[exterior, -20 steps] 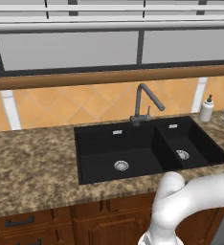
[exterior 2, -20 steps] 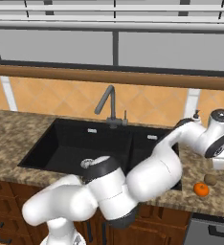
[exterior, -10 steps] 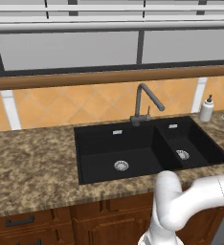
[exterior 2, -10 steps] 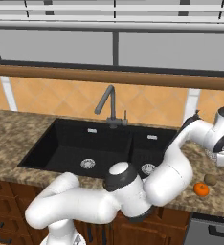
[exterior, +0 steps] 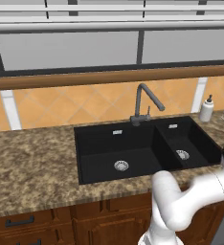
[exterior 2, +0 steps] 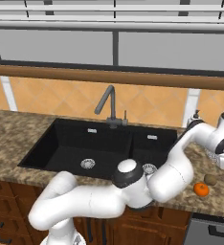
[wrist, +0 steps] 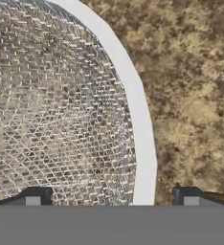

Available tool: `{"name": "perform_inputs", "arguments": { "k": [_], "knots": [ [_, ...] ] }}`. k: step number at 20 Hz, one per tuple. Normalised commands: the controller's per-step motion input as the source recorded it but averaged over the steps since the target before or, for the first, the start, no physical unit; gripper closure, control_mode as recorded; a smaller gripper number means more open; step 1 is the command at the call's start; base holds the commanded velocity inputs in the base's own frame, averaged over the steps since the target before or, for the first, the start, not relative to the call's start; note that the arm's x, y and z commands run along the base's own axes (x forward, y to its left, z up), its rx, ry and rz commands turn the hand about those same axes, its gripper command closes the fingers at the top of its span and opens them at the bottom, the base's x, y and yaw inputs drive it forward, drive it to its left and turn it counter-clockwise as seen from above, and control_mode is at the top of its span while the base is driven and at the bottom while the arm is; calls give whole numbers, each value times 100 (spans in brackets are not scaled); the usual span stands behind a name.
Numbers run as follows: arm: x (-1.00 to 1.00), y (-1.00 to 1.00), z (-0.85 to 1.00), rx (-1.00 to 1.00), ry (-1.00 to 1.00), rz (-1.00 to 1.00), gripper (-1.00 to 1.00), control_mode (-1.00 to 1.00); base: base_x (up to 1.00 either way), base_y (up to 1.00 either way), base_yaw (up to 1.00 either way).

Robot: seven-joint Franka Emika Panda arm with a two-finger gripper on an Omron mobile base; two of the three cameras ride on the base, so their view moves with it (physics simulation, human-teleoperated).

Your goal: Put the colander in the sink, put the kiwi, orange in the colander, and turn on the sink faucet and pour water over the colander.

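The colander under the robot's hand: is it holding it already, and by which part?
Nothing is held yet. The open jaws straddle the colander's white rim, one tip inside the mesh, one over the counter.

1 colander (wrist: 61, 119), 1 orange (exterior 2: 201, 189), 1 kiwi (exterior 2: 210, 179).

Black double-basin sink (exterior: 118, 148) set in the desk, both basins bare, dark faucet (exterior: 143, 103) upright behind its divider, silver mesh colander (wrist: 61, 110) white-rimmed on the desk's right end, orange (exterior 2: 201, 189) just beside brown kiwi (exterior 2: 210, 180) near the front edge
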Motion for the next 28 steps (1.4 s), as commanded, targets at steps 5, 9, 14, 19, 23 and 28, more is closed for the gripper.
{"name": "perform_inputs", "arguments": {
  "k": [5, 9, 14, 19, 23, 28],
  "knots": [
    [1, 3, -44, 0, 9, 1, 100, -100, 0, 0, 0],
    [0, 27, -18, 0, -4, 9, 100, -100, 0, 0, 0],
    [0, 59, -2, -4, -28, 15, 100, -100, 0, 0, 0],
    [-37, 84, 0, -11, -50, 13, 100, -100, 0, 0, 0],
    [-94, 78, 23, -19, -27, 3, 100, -100, 0, 0, 0],
    [-100, 90, 37, -26, -15, 6, 100, -100, 0, 0, 0]
  ]
}}
